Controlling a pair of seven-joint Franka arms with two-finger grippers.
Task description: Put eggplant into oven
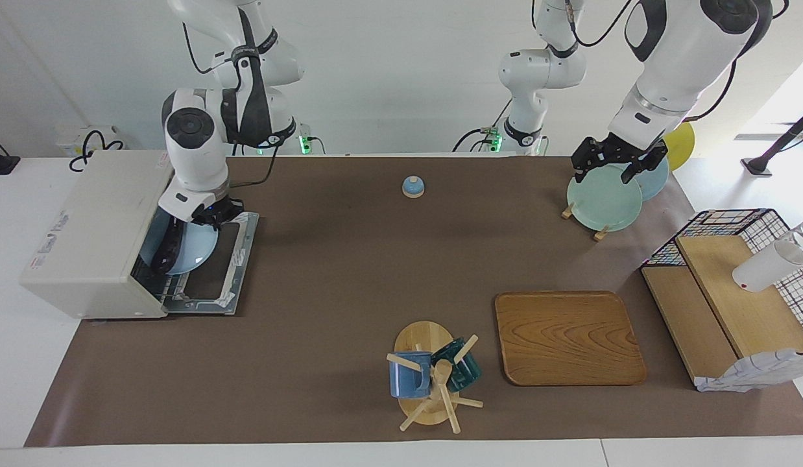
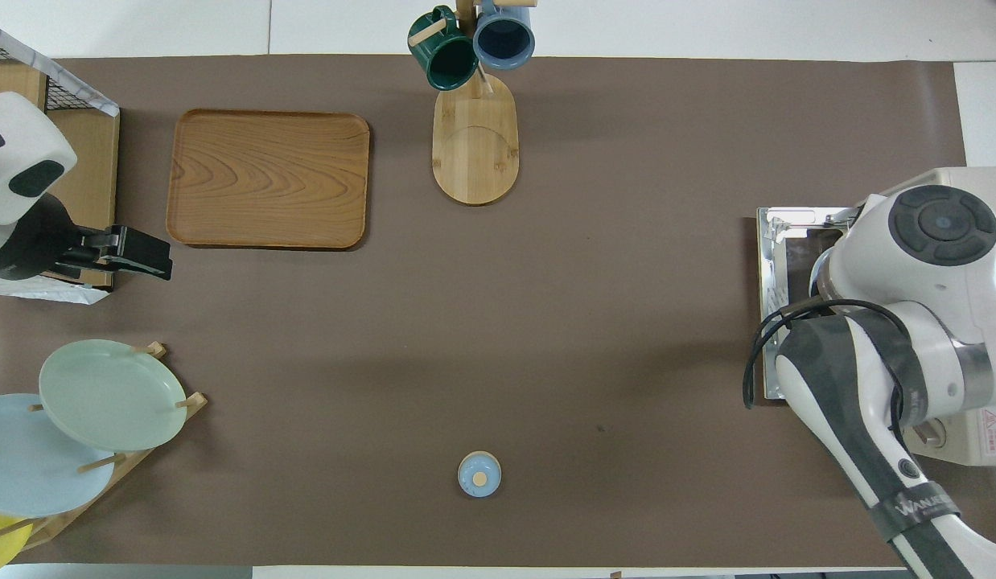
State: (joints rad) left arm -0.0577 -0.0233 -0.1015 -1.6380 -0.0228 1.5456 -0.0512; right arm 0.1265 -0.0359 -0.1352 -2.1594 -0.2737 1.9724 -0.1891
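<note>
Facing: right gripper (image 1: 203, 217) clamped on pale blue plate (image 1: 184, 250) bearing eggplant (image 1: 165, 250), inside open oven (image 1: 90, 240) (door down); left gripper (image 1: 615, 162) spread wide over green plate (image 1: 602, 201). Overhead: left gripper (image 2: 144, 257) hanging near wooden tray (image 2: 269, 178); eggplant hidden under right arm.

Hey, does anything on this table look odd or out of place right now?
No: the white bottle stands upright on the wooden shelf at the left arm's end.
</note>
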